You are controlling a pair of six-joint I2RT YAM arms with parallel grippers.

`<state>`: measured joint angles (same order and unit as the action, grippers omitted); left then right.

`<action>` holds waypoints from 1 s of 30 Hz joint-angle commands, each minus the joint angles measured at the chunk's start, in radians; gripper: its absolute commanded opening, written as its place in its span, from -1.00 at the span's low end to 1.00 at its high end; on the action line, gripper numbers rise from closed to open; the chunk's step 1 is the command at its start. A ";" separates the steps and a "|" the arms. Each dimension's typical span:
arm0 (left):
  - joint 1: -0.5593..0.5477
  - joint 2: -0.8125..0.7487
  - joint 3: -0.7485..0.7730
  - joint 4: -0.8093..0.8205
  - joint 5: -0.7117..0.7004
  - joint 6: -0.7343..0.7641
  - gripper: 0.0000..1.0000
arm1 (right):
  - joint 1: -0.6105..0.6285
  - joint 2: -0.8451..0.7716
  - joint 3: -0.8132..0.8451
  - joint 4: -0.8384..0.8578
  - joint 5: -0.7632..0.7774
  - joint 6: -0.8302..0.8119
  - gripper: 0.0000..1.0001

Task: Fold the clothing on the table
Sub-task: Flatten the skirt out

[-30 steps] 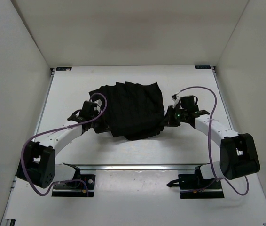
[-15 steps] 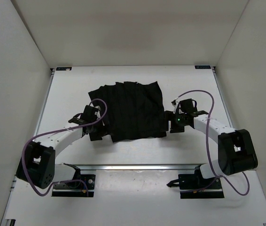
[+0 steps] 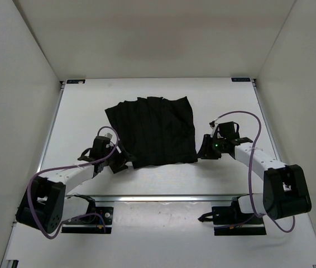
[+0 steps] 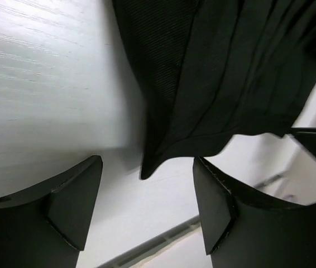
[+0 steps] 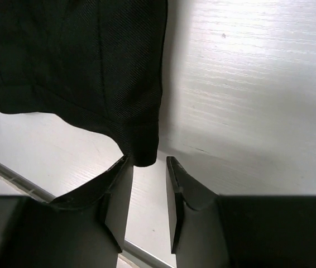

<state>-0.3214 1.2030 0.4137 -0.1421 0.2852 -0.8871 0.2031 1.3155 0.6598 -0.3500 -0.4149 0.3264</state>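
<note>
The black clothing [image 3: 153,129] lies spread flat in the middle of the white table [image 3: 225,100], pleat creases running front to back. My left gripper [image 3: 119,162] sits just off its near left corner. In the left wrist view the clothing [image 4: 230,67] ends in a corner just ahead of my left gripper [image 4: 147,187], which is open wide with only table between the fingers. My right gripper [image 3: 205,148] is at the near right corner. In the right wrist view my right gripper [image 5: 147,170] stands narrowly open, with the clothing [image 5: 63,56] corner at its fingertips and not pinched.
A metal rail [image 3: 158,197] runs along the near side of the table, with both arm bases below it. White walls [image 3: 29,84] enclose the left, back and right. Purple cables [image 3: 242,114] loop from each arm.
Both grippers have opened and let go of the clothing, which has gone from bunched and lifted to lying flat. Both arms have drawn back towards the near edge; the right jaws are only partly open.
</note>
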 commanded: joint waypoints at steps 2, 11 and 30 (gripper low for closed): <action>-0.002 0.030 -0.070 0.185 0.051 -0.119 0.54 | 0.016 -0.006 -0.008 0.046 -0.002 0.017 -0.46; -0.071 0.070 -0.061 0.256 -0.004 -0.196 -0.19 | 0.056 0.031 -0.028 0.086 -0.033 0.057 0.30; -0.042 0.056 0.025 0.142 -0.044 -0.060 -1.00 | 0.064 0.083 -0.066 0.272 -0.035 0.131 -1.00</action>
<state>-0.3733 1.2865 0.3874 0.0284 0.2726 -1.0069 0.2661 1.3888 0.5476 -0.1181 -0.4679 0.4541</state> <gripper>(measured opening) 0.135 0.032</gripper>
